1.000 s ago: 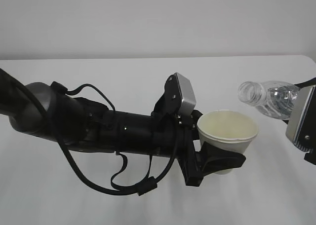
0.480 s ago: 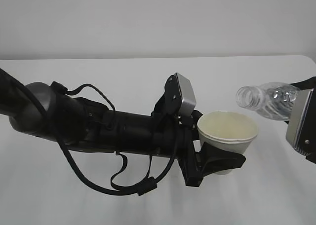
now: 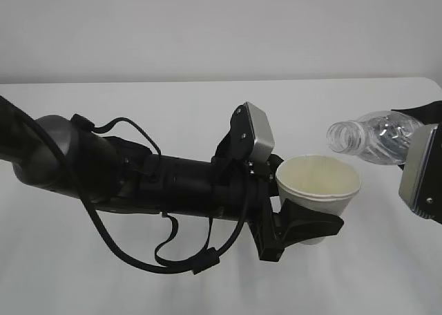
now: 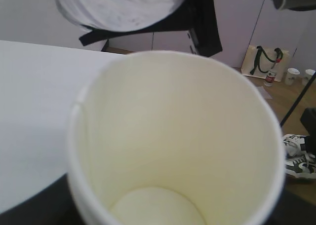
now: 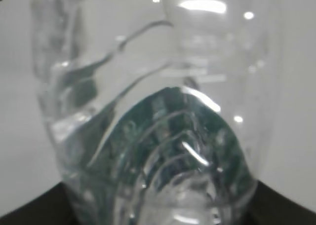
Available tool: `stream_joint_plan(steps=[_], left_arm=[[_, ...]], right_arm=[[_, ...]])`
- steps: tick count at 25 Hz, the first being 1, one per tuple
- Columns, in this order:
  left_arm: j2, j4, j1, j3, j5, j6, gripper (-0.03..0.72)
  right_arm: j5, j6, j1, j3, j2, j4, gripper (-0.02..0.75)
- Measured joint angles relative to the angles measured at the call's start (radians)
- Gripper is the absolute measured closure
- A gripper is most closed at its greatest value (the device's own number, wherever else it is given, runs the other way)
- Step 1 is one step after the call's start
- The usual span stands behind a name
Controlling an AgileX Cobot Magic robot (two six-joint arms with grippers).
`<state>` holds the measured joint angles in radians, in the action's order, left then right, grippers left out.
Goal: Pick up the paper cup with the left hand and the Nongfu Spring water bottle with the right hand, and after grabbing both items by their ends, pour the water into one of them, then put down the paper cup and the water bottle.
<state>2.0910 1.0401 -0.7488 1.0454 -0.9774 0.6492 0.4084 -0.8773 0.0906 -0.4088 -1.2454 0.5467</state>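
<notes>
My left gripper (image 3: 304,228) is clamped around a small white tapered paper cup (image 3: 319,191), cream-yellow inside, upright above the white table (image 3: 207,101). My right gripper, mostly off-frame, holds a clear ribbed capless plastic bottle (image 3: 369,137) tipped sideways, mouth just above the cup's rim.

A white table (image 3: 207,101) is filling the lower part of the exterior view, and a plain pale grey wall (image 3: 207,25) is rising right behind its far edge under even, soft light. Beyond the table's edge in the left wrist view, a wooden floor (image 4: 291,111) is showing; a cream bag with black straps (image 4: 263,62) is leaning against pale lilac panels (image 4: 237,27), with a sneaker (image 4: 298,161) lying nearer the table.
</notes>
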Motion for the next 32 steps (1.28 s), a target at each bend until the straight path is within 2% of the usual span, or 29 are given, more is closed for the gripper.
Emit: stream_joint_plan(steps=[5,13,32], left_arm=[[0.0,0.002,0.0,0.0,0.0,0.0,0.225],[0.0,0.002,0.0,0.0,0.0,0.0,0.225],[0.0,0.002,0.0,0.0,-0.002,0.0,0.225]], right_arm=[[0.005,-0.044,0.0,0.0,0.0,-0.006,0.335],[0.031,-0.133,0.0,0.0,0.0,-0.091,0.335],[0.059,-0.217,0.0,0.0,0.0,-0.098,0.335]])
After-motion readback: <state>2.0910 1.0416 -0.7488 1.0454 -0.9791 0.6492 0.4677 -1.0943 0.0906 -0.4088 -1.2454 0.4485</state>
